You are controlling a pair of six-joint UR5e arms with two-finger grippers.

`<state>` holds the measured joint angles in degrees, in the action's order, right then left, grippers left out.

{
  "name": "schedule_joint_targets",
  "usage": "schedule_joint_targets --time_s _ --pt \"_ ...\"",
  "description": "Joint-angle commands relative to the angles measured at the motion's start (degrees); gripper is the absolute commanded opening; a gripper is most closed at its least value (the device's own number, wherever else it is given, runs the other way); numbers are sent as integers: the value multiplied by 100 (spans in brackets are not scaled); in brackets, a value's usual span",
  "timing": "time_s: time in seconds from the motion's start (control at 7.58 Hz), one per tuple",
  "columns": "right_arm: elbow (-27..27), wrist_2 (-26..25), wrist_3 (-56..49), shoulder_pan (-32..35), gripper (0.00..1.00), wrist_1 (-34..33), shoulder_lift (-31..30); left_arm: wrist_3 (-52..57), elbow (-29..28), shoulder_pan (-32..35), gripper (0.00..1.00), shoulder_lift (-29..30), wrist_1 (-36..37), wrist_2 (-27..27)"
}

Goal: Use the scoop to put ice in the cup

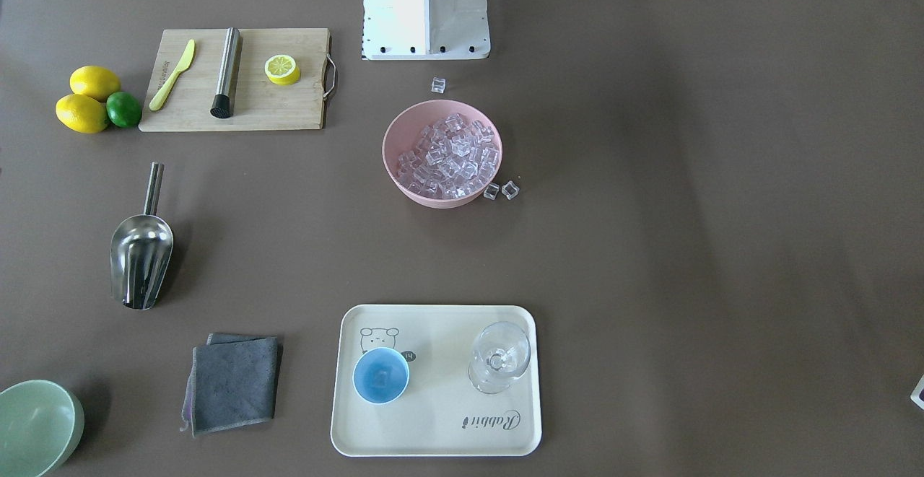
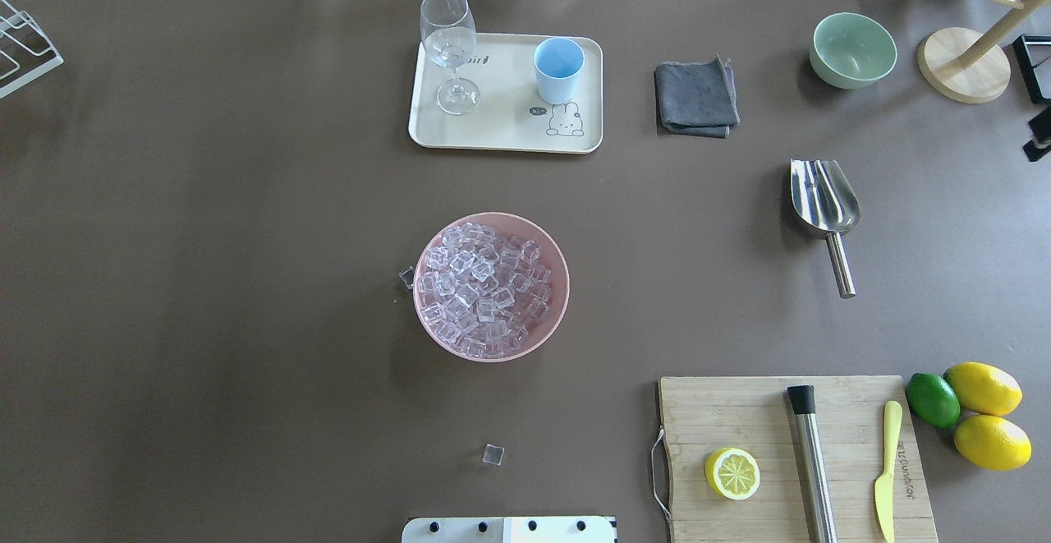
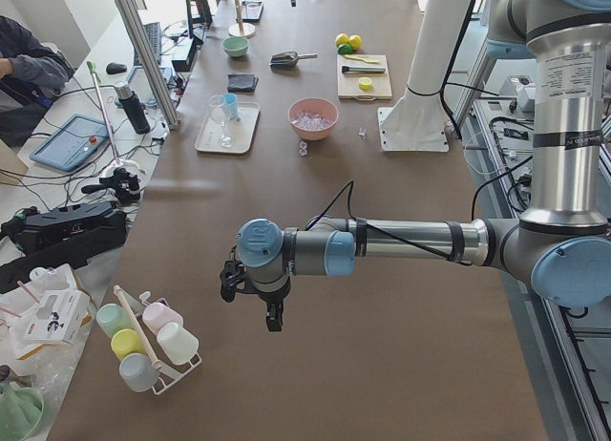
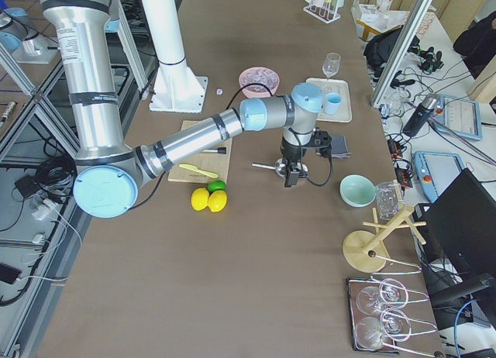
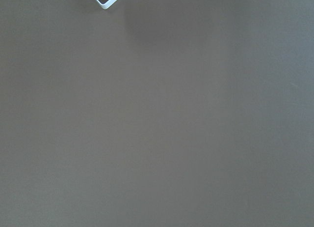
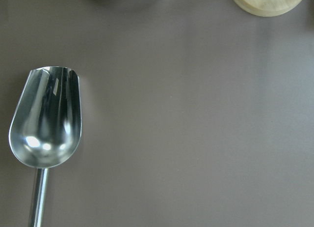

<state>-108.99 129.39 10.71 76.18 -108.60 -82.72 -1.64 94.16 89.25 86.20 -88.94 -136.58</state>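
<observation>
Lying flat: shiny steel scoop (image 1: 141, 253) (rounded trough bowl).

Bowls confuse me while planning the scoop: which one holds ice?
The pink bowl at mid-table, heaped with ice; the pale green bowl is empty.

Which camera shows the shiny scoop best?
The right wrist view: the scoop looks biggest and sharpest there, though its handle runs off the bottom edge. The overhead and front-facing views show the whole scoop, only smaller. In the side views it is tiny or partly hidden.
</observation>
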Motion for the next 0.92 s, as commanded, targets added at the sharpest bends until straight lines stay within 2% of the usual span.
schedule_joint_targets --time_s 0.0,0.13,0.79 --pt "629 605 -2358 1458 100 -82 -534 6 -11 -4 98 -6 0 9" --pt "798 631 -2424 1556 100 -82 -604 6 -11 -13 98 2 0 9" --pt "826 613 -2416 1557 100 -73 -666 -3 -11 -39 98 -6 0 9"
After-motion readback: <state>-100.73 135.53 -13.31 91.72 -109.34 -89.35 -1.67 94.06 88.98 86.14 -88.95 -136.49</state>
